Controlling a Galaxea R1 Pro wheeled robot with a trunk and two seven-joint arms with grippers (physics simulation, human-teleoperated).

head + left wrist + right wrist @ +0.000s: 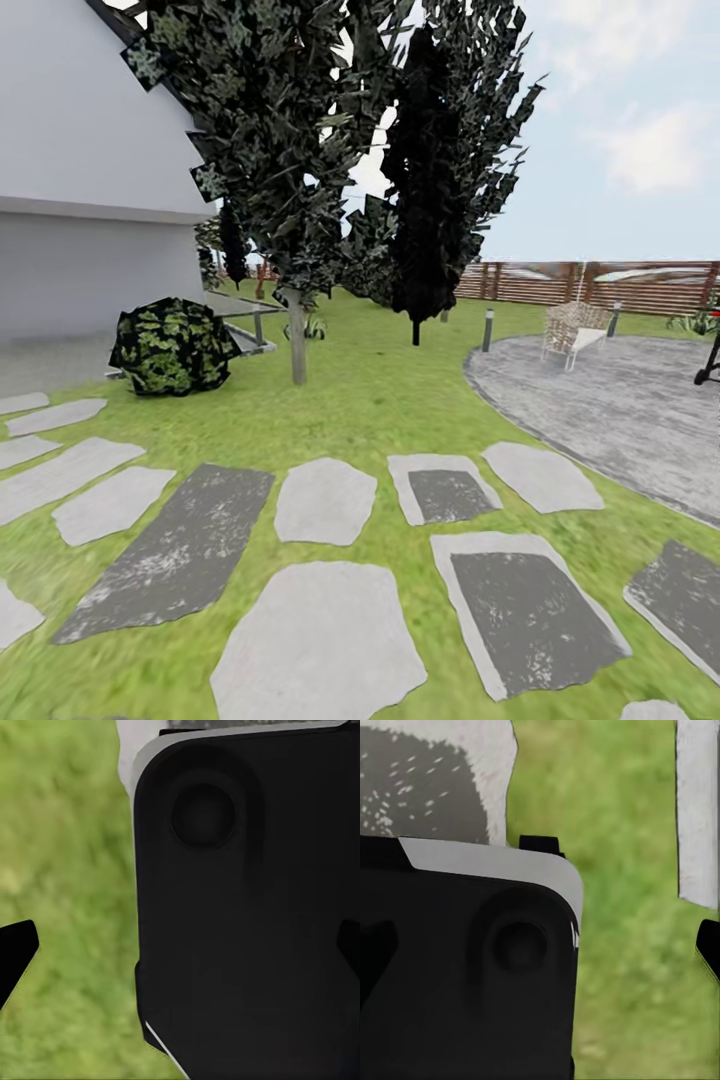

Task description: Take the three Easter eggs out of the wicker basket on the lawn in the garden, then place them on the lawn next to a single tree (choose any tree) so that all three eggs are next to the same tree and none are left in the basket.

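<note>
Ground before me: the lawn (370,400), mottled green. Flat grey stepping stones (325,500) lie in it from nine to five o'clock. A paved circle (620,410) sits at two o'clock; a slim tree trunk (297,340) rises at eleven.

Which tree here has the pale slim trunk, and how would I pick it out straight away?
Start at the white house on the left. Just right of its corner, past the round bush, stands the tree on the lawn. Its thin, pale, straight trunk sets it apart from the black cone-shaped conifer further right.
</note>
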